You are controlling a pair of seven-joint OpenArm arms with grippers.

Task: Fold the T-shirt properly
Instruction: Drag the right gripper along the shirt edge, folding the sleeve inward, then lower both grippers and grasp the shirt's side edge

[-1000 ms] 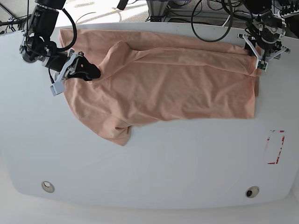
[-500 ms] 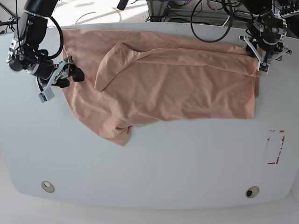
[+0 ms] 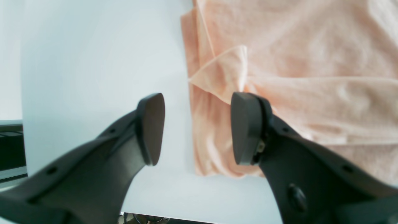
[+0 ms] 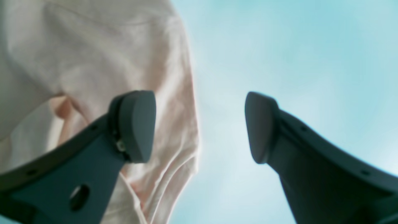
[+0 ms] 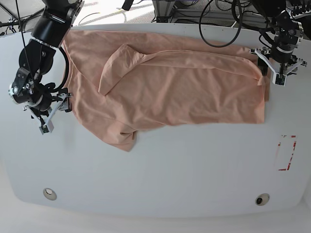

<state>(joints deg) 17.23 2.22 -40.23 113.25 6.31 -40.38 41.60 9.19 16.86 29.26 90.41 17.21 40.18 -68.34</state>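
We are looking at the T-shirt (image 5: 170, 87) lying spread across the upper half of the white table (image 5: 160, 179), with one flap folded over toward ten o'clock. Our right gripper (image 5: 54, 114) is hovering at nine o'clock of the cloth, jaws spread wide with nothing between them. Our left gripper (image 5: 277, 68) is hanging at three o'clock, straddling the shirt's edge, its jaws standing apart and gripping nothing.

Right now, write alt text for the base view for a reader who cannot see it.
A salmon-peach T-shirt, partly folded, lies spread across the far half of a white table. The right gripper hovers open by its left edge; the left gripper stands open at its right edge, holding nothing.
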